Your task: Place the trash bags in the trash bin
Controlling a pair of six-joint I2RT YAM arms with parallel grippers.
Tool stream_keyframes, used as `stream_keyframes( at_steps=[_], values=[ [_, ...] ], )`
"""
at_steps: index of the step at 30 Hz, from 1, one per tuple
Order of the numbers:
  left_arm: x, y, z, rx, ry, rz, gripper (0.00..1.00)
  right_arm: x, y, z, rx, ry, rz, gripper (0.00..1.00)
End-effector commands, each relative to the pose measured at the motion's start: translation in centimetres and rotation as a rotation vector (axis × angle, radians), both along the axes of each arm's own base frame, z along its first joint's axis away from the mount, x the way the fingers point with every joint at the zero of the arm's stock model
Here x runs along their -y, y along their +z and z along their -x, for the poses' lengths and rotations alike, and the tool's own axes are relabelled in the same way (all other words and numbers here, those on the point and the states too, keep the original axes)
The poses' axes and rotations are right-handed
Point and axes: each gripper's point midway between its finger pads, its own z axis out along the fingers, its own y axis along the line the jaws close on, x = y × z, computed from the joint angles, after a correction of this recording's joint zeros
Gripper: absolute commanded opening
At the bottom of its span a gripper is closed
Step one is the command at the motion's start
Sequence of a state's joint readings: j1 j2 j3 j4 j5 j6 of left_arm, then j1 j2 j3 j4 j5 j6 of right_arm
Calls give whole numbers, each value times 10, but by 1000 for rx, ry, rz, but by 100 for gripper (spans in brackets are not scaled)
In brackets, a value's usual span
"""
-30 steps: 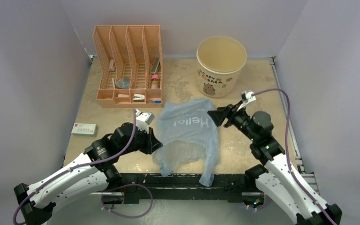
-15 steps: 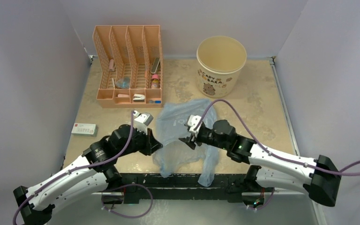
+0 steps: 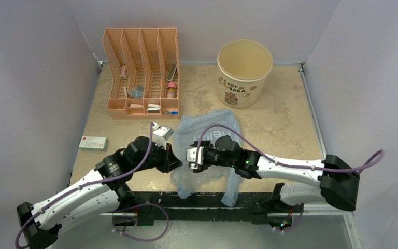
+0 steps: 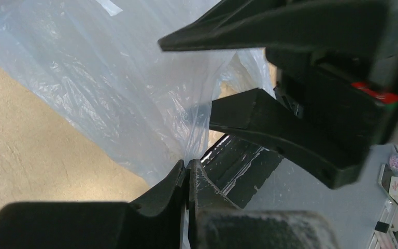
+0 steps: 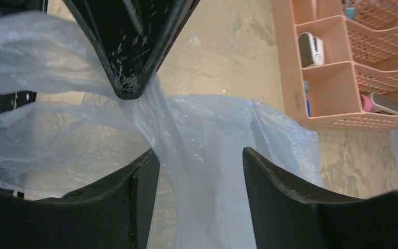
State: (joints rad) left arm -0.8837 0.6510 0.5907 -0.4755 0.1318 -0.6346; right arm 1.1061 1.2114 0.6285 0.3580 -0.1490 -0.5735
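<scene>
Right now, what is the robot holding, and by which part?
The left hand pinches the blue trash bag by its left edge. The right hand is open around the bag, gripping nothing.

The trash bag is spread near-centre on the tabletop; behind it, the trash bin is set right, the organizer left; a box is laid leftward.

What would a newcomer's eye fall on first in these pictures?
A translucent light-blue plastic film bag sprawls over the near edge of the table. Both black claws meet on it: the left claw pinched shut on the film, the right claw open astride a fold. Behind stand a round cream bin, right of centre, and an orange mesh organizer, left of centre.
</scene>
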Motion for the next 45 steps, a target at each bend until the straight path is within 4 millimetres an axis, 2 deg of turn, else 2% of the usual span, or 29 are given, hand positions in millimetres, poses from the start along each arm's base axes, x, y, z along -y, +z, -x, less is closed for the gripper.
stream_keyframes(
  at_steps=[1, 2, 4, 5, 6, 7, 8, 10, 15, 19, 22, 25, 28, 30, 34, 37, 41, 45],
  values=[
    [9, 15, -1, 44, -34, 58, 0, -16, 18, -5, 75, 38, -48, 57],
    [9, 14, -1, 42, -36, 58, 0, -18, 23, -6, 78, 27, -77, 52],
    [9, 14, 0, 36, -37, 64, 0, -20, 31, -4, 72, 25, -130, 35],
    [9, 15, 0, 30, -32, 68, 4, -20, 35, -5, 56, 8, -158, 24],
    [8, 15, -1, 28, -19, 72, 11, -20, 38, -8, 34, -25, -184, 12],
    [6, 17, -2, 25, 4, 76, 22, -19, 38, -10, 3, -51, -199, 1],
    [3, 19, -3, 26, 25, 80, 31, -18, 36, -10, -43, -77, -205, 0],
    [-2, 26, -4, 34, 60, 97, 51, -13, 32, -17, -117, -173, -230, 0],
    [-12, 45, 10, 63, 62, 215, 69, 1, 32, -35, -326, -433, -370, 0],
    [-13, 43, 30, 38, 1, 304, 70, 9, 32, -51, -577, -693, -501, 0],
    [-7, 46, 41, 66, -76, 378, 70, 2, 25, -56, -668, -751, -472, 0],
    [7, 43, 49, 81, -187, 408, 70, -6, 17, -64, -759, -808, -445, 0],
    [23, 28, 50, 34, -254, 367, 70, -11, 19, -66, -837, -802, -454, 0],
    [29, 26, 50, 47, -280, 364, 70, -15, 24, -62, -876, -768, -475, 0],
    [30, 30, 38, 139, -245, 373, 73, -20, 34, -54, -922, -720, -479, 0],
    [31, 28, 31, 167, -233, 349, 68, -19, 35, -52, -931, -711, -470, 0],
    [37, 19, 34, 144, -276, 328, 68, -15, 38, -54, -958, -696, -476, 0],
    [43, 12, 38, 139, -318, 345, 68, -15, 48, -55, -984, -666, -501, 0]
  ],
)
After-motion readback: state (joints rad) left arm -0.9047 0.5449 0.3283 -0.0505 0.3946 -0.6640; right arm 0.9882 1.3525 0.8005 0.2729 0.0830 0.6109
